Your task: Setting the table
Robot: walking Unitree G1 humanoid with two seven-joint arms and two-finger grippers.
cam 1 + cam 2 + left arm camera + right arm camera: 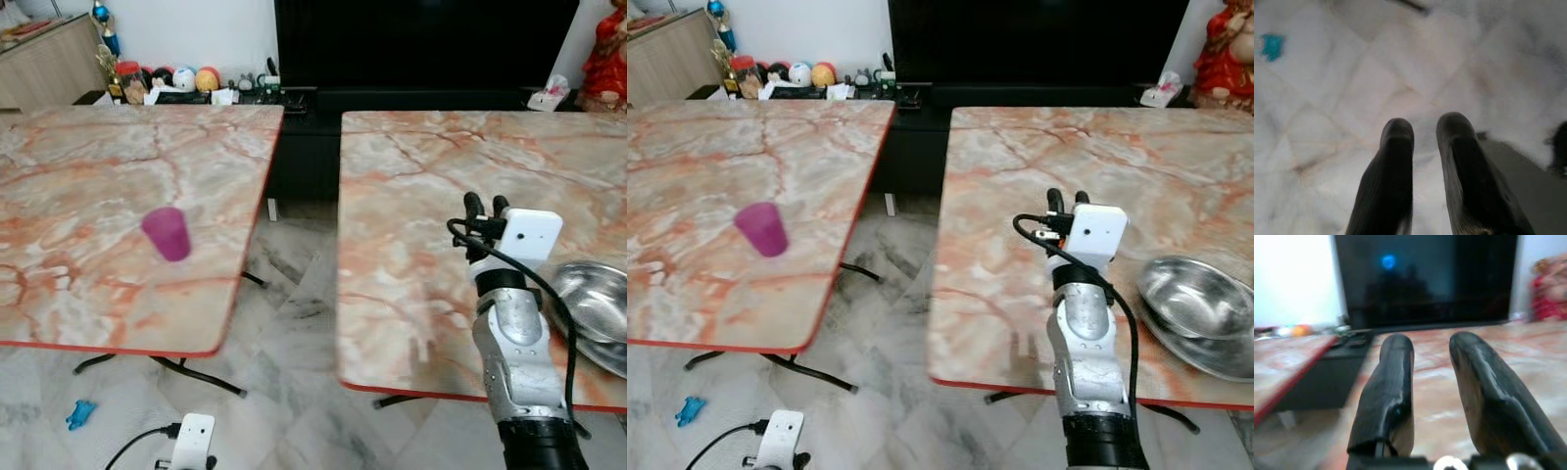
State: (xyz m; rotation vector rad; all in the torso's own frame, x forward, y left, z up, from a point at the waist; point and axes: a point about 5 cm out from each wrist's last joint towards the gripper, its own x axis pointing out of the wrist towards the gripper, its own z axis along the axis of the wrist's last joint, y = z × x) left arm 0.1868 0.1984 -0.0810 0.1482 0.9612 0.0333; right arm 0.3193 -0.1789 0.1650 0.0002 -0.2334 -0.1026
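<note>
Right gripper point(487, 204) is hovering over rt table point(411, 196), fingers a bit apart, holding nothing. Left gripper point(1422, 132) is hanging low over floor, also slightly parted, empty. Steel bowl point(1200, 313) is sitting just beside our rt arm; pink cup point(167, 233) on lft table point(78, 166), well apart. We're judging: betw. items, fetching cup next, needs a walk over.
</note>
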